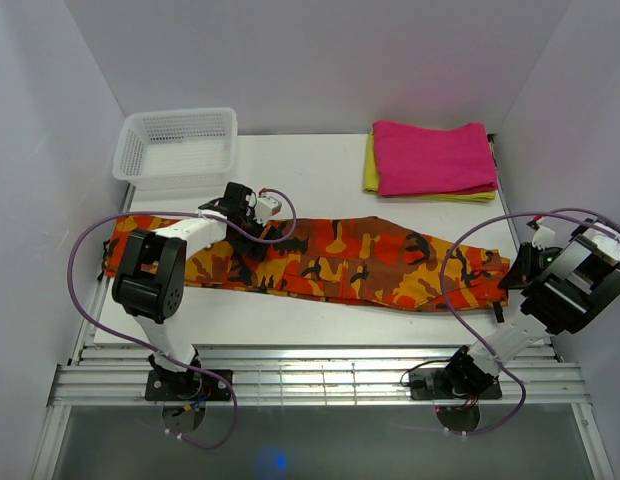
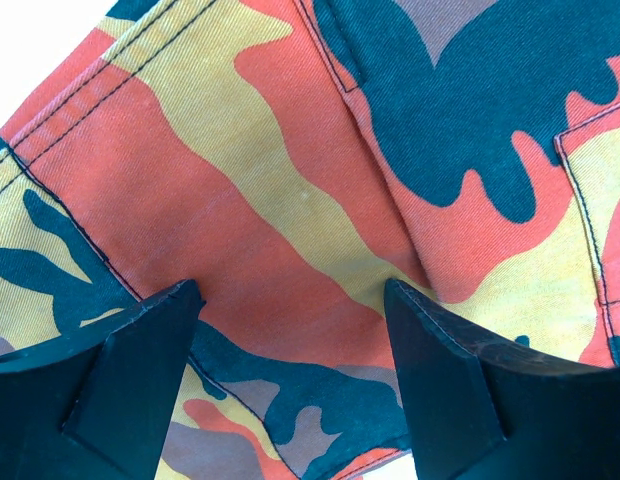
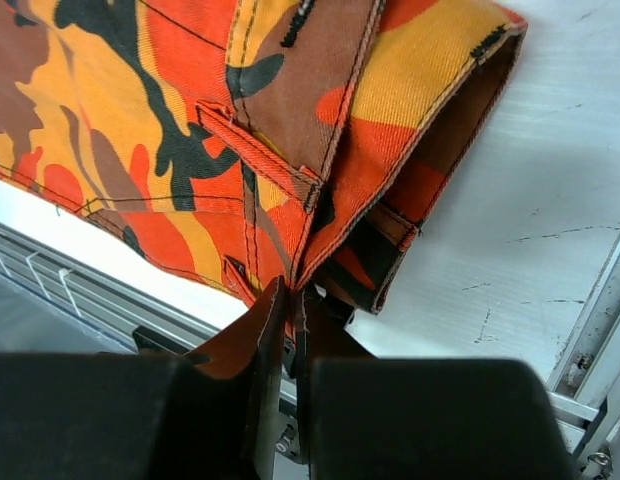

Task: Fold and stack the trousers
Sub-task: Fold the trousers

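We see the left arm (image 1: 155,275) and the right arm (image 1: 575,285) built alike, with bulky black joint housings, white links between them, and black bases (image 1: 185,385) bolted at six o'clock of the overhead view. A purple cable (image 1: 90,240) loops along each arm. The left fingers (image 2: 130,385) are matte black wedges, and the right fingers (image 3: 420,415) are matte black too.

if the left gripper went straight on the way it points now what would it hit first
The trousers. The left gripper points down at the camouflage cloth with its jaws open and nothing in between. How far above the cloth it hangs is unclear.
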Motion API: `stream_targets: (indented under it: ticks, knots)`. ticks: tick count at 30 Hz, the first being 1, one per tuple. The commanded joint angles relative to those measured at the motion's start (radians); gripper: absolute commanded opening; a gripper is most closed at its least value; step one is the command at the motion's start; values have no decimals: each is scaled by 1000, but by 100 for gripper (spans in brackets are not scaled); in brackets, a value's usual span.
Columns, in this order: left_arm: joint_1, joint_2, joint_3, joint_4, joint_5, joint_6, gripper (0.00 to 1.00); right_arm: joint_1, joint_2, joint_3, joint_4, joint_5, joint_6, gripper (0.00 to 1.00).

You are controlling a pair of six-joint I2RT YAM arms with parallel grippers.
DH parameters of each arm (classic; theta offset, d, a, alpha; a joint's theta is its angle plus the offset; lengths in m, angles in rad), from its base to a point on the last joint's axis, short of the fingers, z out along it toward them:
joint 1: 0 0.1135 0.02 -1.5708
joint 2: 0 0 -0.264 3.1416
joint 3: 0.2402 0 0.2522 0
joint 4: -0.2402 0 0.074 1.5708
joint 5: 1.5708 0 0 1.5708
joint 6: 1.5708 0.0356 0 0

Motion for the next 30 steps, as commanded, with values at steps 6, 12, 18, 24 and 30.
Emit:
stream_targets:
  ticks: [6, 12, 18, 24, 30]
  knots:
    - [24, 140, -69, -80, -24, -29, 86, -16, 5, 186, -68, -112, 0, 8]
    - [24, 142, -68, -79, -21, -30, 86, -16, 39, 215, -87, -113, 6, 8]
    - [24, 147, -66, -80, -19, -31, 86, -16, 53, 200, 25, -64, 30, 8]
    - [24, 157, -62, -80, -13, -42, 85, -16, 110, 162, 116, -22, 44, 8]
    - [24, 157, -65, -80, -15, -39, 85, -16, 139, 71, 212, 33, 47, 8]
